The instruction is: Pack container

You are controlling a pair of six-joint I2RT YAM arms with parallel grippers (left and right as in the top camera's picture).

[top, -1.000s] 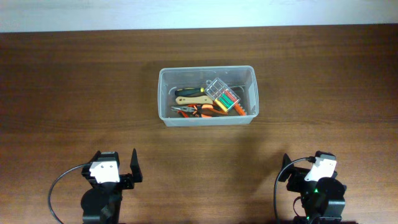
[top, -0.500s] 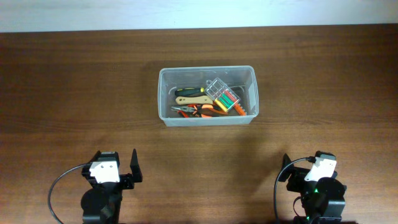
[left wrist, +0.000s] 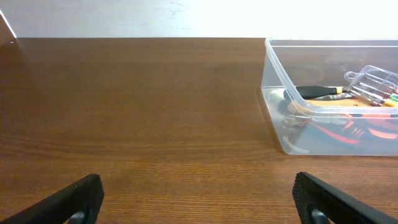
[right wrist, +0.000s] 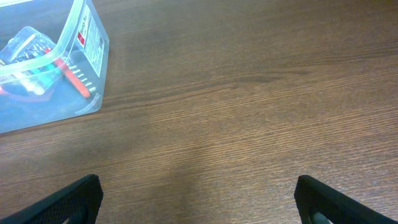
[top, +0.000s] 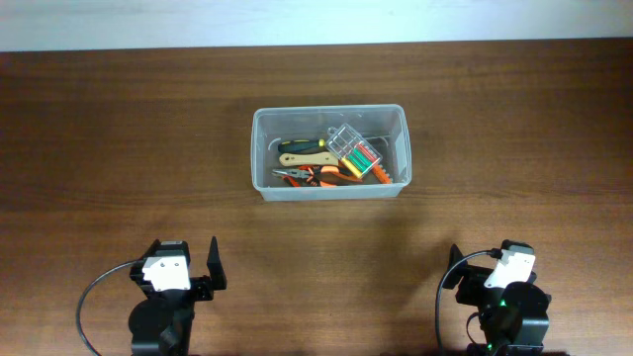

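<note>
The container, a translucent rectangular bin, stands at the middle of the table. Inside lie a black-and-yellow screwdriver, orange-handled pliers and a small clear case of coloured screwdrivers. The bin also shows in the left wrist view at the right and in the right wrist view at the upper left. My left gripper is open and empty near the table's front left. My right gripper is open and empty near the front right. Both are well apart from the bin.
The wooden table runs to a pale wall along its far edge. No other loose objects show around the bin.
</note>
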